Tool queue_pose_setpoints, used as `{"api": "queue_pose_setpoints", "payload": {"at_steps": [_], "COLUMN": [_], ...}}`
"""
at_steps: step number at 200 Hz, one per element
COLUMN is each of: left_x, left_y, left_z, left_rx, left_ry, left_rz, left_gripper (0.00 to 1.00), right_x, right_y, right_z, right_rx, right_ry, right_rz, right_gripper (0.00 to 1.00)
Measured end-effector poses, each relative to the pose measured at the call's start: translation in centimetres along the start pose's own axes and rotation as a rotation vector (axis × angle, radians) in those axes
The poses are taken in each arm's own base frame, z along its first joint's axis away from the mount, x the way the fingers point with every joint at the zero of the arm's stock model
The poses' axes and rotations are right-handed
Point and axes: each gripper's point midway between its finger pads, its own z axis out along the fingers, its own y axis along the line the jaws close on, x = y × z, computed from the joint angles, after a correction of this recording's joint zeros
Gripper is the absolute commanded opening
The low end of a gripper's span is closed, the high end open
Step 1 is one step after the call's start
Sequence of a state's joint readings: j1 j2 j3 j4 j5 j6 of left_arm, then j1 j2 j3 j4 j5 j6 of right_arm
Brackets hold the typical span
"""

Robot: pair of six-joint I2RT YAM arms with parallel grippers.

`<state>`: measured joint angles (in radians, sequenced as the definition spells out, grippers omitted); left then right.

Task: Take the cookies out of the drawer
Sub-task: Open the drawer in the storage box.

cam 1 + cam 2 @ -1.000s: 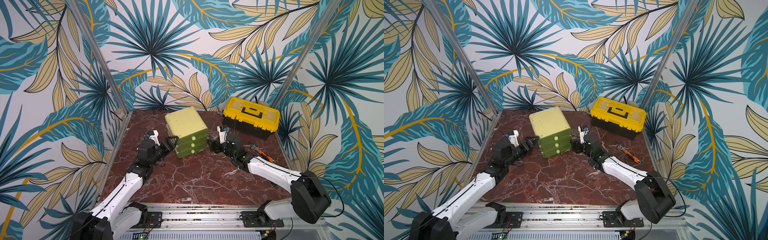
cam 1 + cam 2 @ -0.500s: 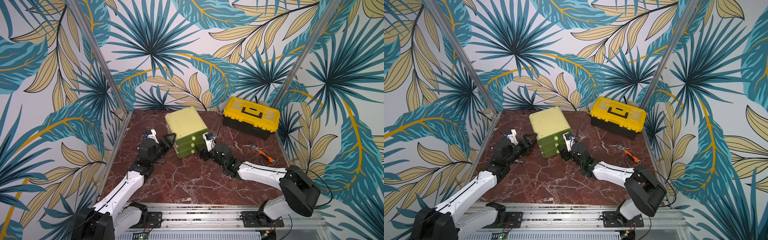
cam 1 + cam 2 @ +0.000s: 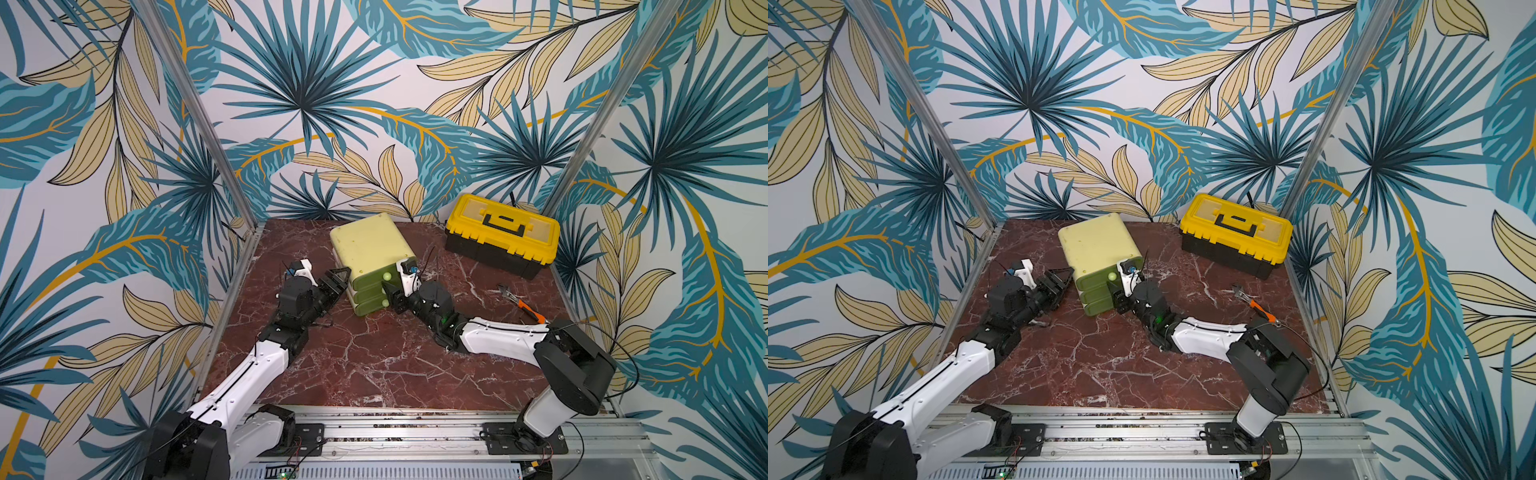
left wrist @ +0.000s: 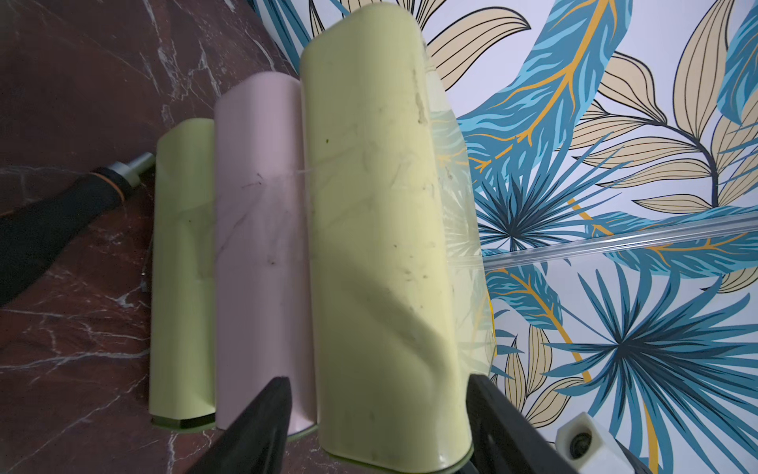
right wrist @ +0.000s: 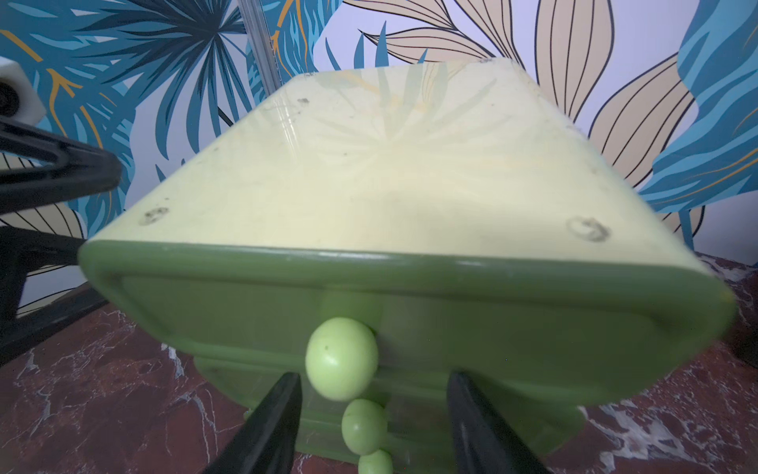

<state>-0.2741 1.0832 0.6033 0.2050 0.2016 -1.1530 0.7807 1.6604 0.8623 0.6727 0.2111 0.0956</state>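
The cookies are hidden. A pale yellow-green cabinet [image 3: 372, 247] [image 3: 1100, 243] stands at the back of the table, its three green drawers all shut. The top drawer [image 5: 512, 324] fills the right wrist view, and its round knob [image 5: 341, 358] sits above the middle knob [image 5: 364, 424]. My right gripper [image 5: 374, 374] [image 3: 390, 289] is open at the cabinet's front, with one finger on each side of the knobs and touching neither. My left gripper [image 4: 377, 377] [image 3: 338, 279] is open at the cabinet's left side, straddling the corner of its upper tier [image 4: 377, 225].
A yellow toolbox [image 3: 500, 237] stands at the back right. An orange-handled wrench [image 3: 521, 302] lies on the marble to the right of my right arm. A black-handled screwdriver [image 4: 61, 217] lies beside the cabinet's far end. Patterned walls close in on three sides.
My right gripper swung left from the cabinet's right side to its front, around the knobs, and its jaws narrowed. My left gripper drew back slightly at the cabinet's left side, opening wider.
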Motion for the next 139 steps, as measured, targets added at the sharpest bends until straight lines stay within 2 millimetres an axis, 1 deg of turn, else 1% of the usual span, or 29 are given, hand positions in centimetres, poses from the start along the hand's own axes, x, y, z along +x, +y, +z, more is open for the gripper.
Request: {"api": "queue_pose_setpoints", "payload": {"at_steps": [55, 139], "left_x": [-0.01, 0.09], "left_y": [0.05, 0.19], "left_z": [0.23, 0.48], "left_rx": [-0.004, -0.007], "left_ry": [0.002, 0.006], "left_rz": [-0.001, -0.002], "left_gripper": [0.67, 0.64], "right_x": [-0.43, -0.59], "right_y": [-0.02, -0.03], "right_z": [0.47, 0.46], "right_rx": [0.009, 0.011], "right_ry": [-0.014, -0.020], "right_rz": [-0.004, -0.004], "right_gripper": [0.52, 0.53]}}
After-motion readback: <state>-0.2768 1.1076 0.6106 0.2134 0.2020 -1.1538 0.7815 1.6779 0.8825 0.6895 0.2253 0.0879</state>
